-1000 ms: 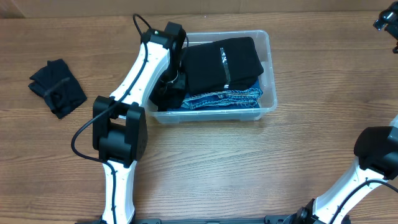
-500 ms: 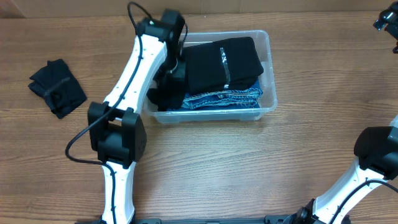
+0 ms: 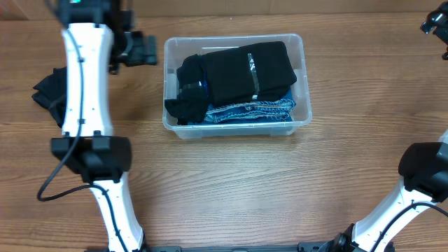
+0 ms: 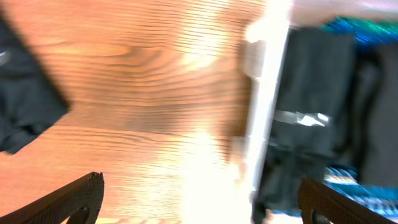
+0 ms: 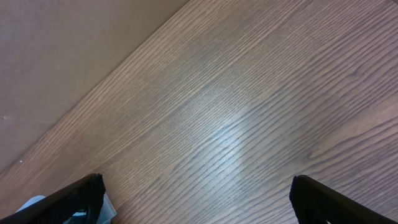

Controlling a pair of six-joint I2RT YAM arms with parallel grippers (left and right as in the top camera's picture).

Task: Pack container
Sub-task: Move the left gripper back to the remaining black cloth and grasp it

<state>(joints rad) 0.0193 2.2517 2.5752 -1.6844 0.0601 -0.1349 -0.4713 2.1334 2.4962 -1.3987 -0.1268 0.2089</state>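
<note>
The left tool has pulled out of the container and now gapes wide, empty, just left of it. Right tool wide, empty. One container mid-worktop; one black cloth left.

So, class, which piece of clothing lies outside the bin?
The crumpled black cloth on the table, left of the bin; the others lie inside it.

In the left wrist view we get only blur: the wall of the container has no sharp edge. Overhead, the left arm covers part of the dark cloth, and the black garment hides most of the jeans.
</note>
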